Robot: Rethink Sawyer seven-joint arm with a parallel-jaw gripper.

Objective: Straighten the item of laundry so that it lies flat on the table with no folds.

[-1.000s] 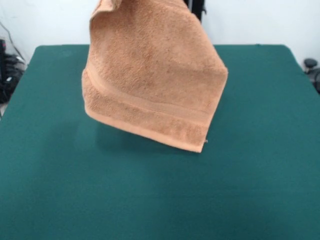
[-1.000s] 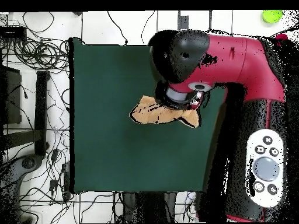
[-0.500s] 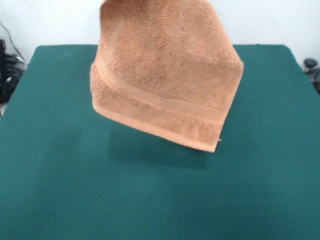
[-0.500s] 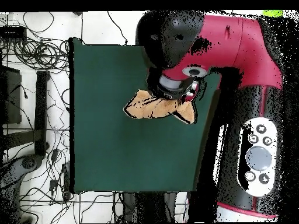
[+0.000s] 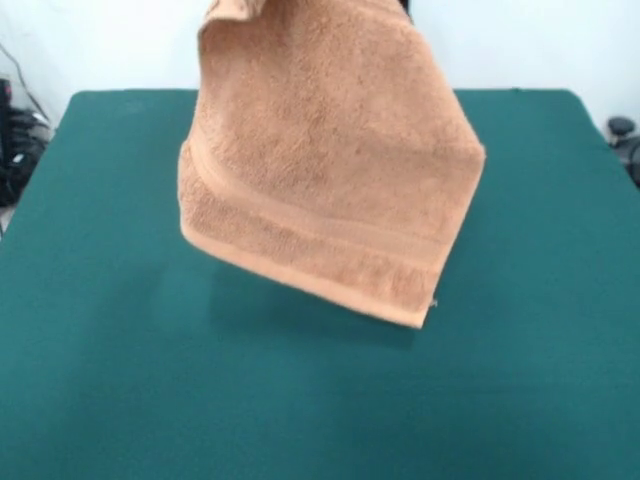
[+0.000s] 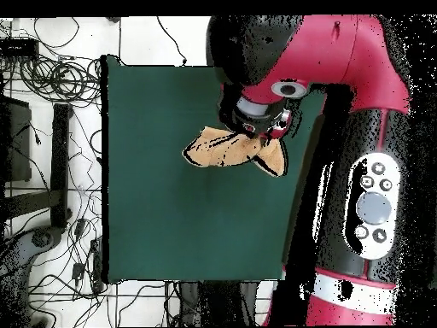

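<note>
The item of laundry (image 5: 330,170), a tan-orange terry towel, hangs in the air above the table (image 5: 110,360). It is held from its top, which runs off the picture's upper edge. Its woven band and hem slant down to a low corner at the right, and its shadow falls on the green top beneath. In the overhead view the towel (image 6: 224,152) shows as a bunched shape under the arm's wrist. My gripper (image 6: 260,128) sits there, mostly hidden by the wrist and shut on the cloth.
The red and black arm (image 6: 358,171) reaches over the table's right side in the overhead view. Cables and black stands (image 6: 51,154) lie on the floor to the left of the table. A dark object (image 5: 622,130) sits past the table's right edge in the front view.
The hanging towel has swung a little right and nearer the front camera, and its low corner sits lower. In the overhead view the arm has turned and shifted further over the table.
</note>
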